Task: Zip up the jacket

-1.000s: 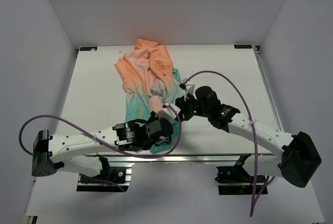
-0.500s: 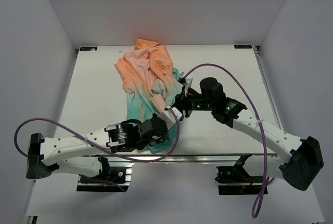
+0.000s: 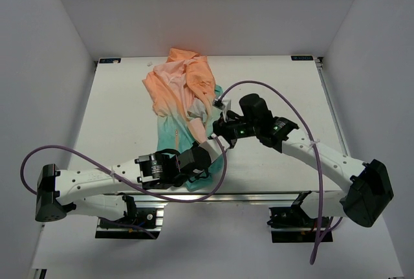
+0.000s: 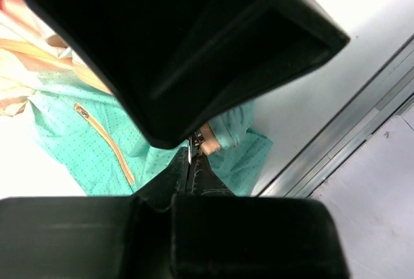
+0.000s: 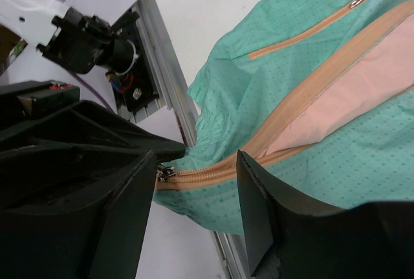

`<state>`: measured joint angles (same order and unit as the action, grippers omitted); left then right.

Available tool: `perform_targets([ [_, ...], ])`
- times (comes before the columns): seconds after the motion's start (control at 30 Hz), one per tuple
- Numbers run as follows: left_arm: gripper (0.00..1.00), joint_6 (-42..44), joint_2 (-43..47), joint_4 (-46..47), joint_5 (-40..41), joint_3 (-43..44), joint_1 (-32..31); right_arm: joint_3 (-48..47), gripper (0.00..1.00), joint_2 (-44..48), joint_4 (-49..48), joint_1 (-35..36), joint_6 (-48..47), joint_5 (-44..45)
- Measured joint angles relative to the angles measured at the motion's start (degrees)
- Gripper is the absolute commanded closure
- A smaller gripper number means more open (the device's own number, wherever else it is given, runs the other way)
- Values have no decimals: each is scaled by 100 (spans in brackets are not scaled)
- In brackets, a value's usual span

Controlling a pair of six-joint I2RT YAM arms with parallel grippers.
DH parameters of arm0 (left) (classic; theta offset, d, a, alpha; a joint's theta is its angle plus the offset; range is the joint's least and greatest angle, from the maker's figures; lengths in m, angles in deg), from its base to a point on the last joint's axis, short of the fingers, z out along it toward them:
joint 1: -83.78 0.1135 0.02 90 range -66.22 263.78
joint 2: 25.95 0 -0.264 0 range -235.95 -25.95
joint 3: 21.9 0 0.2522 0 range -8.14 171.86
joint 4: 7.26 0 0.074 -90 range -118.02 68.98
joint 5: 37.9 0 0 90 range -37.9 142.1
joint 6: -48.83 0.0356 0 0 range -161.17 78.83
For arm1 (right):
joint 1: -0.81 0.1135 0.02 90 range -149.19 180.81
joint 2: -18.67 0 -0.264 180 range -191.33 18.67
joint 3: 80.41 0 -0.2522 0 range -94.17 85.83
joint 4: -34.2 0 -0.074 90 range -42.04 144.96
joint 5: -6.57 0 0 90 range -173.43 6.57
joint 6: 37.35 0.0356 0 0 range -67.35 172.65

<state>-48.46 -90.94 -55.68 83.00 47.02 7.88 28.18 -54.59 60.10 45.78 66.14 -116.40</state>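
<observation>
1. The jacket [image 3: 183,94] lay crumpled on the white bench [image 3: 116,117], a bit toward 9 o'clock of the bench middle. Its orange-peach end pointed to 12 o'clock and its teal hem to 6 o'clock, near the front edge.
2. The left claw [image 3: 208,148] sat at the 6 o'clock end of the jacket, over the hem.
3. In the left wrist view, the left claw [image 4: 191,172] was pressed together, pinching the teal hem of the jacket [image 4: 77,149]. A small metal piece and a bit of peach cloth sat right at the fingertips.
4. The right claw [image 3: 218,123] was at the 3 o'clock edge of the teal part, just toward 12 o'clock of the left claw.
5. In the right wrist view, the right claw [image 5: 197,175] was spread, fingers apart. The orange front zipper [image 5: 213,174] ran across the gap between them.
6. The front zipper was joined in that gap. Toward 2 o'clock it parted, with pale pink lining showing between the two sides of the jacket [image 5: 336,136]. A small metal zipper part sat against the 9 o'clock finger; which part it was, cannot tell.
7. The only holder seen was a pocket [image 5: 304,33] on the teal panel. Its short orange zipper was closed, so its contents were hidden. The same pocket [image 4: 107,143] showed at 9 o'clock of the left claw.
8. The bench-edge metal rail [image 5: 162,52] ran just beside the hem.
</observation>
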Motion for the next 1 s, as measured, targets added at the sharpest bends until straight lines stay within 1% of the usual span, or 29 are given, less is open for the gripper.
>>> perform_targets([
  [0.3, 100, 155, 2, 4, -42, -50, -2, 0, 44, -144, 170, 0, -813, -610],
  [0.5, 100, 282, 15, 42, -153, -140, -2, -127, 44, -212, 518, 2, -1578, -673],
  [0.57, 100, 321, 42, 42, -210, -157, 0, -151, 47, -212, 614, 2, -1751, -660],
  [0.63, 100, 356, 74, 33, -284, -160, 7, -157, 53, -212, 614, 4, -1759, -625],
  [0.9, 100, 417, 96, 42, -474, -160, 13, -297, 53, -433, 442, 15, -1609, -577],
  [1.0, 100, 428, 83, 42, -479, -160, 15, -297, 51, -472, 450, 52, -1657, -581],
])
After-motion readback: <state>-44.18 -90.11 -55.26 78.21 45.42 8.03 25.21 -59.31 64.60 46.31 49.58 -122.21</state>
